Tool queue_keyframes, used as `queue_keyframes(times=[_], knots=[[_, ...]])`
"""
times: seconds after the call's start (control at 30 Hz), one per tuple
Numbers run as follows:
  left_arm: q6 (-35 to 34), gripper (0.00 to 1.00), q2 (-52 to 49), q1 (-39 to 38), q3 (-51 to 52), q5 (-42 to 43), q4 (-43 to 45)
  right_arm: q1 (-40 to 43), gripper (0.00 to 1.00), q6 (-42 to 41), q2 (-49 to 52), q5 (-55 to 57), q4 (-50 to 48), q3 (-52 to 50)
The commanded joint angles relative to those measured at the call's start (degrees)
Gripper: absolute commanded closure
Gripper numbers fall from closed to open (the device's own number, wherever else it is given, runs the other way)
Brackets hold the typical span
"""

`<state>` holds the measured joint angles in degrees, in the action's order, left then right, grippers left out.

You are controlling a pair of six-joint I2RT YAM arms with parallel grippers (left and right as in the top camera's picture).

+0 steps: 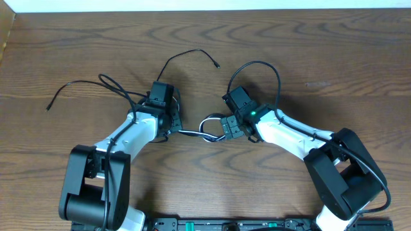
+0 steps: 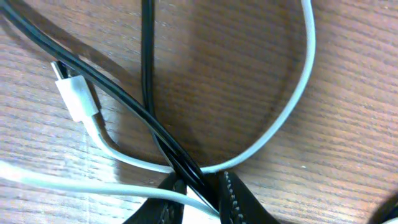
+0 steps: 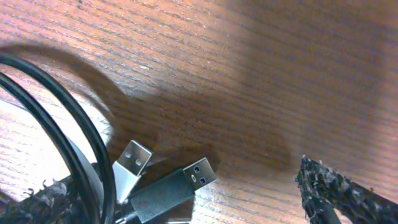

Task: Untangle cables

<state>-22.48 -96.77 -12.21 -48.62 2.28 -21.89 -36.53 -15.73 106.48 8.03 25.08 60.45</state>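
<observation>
The cables lie tangled on the wooden table between my two grippers. In the overhead view a white cable [image 1: 207, 128] loops between them, and black cables [image 1: 257, 64] arc away behind. My left gripper [image 1: 172, 126] is shut on the cables: in the left wrist view its fingers [image 2: 202, 190] pinch two black cables [image 2: 124, 99] and a white cable [image 2: 292, 99], whose white plug [image 2: 76, 98] lies to the left. My right gripper [image 1: 229, 128] is open. In the right wrist view its fingers [image 3: 180, 186] straddle a black USB plug [image 3: 177, 185] and a white USB plug [image 3: 130, 160].
A black cable [image 1: 189, 54] ends in a small plug at the back centre. Another black cable [image 1: 77, 85] runs out to the left and ends near the table's left side. The arm bases stand at the front edge.
</observation>
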Motion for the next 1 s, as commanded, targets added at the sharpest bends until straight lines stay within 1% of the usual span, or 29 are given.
queue_keyframes(times=[0.0,0.2,0.33,0.53,0.77,0.97], knots=[[1.01,0.77,-3.56,1.2,3.39,-3.39,-1.42,1.31,0.04,4.28,1.51,6.01,1.09,-0.59],[1.01,0.77,-3.58,1.2,3.39,-3.37,-1.38,1.29,0.01,4.33,1.53,5.31,-0.04,-0.59],[1.03,0.77,-3.58,1.2,3.39,-3.34,-1.16,1.29,0.01,6.84,1.55,2.8,-2.23,-0.59],[1.57,0.77,-3.58,1.2,3.39,-3.34,-1.18,2.27,0.01,7.3,2.71,7.48,-3.17,-0.63],[2.14,0.77,-3.58,1.2,3.39,-3.37,-1.18,5.11,0.01,9.7,5.9,8.72,-1.77,-0.63],[2.14,0.77,-3.58,1.2,3.39,-3.37,-1.18,7.45,0.01,9.84,6.4,8.76,-0.81,-0.63]])
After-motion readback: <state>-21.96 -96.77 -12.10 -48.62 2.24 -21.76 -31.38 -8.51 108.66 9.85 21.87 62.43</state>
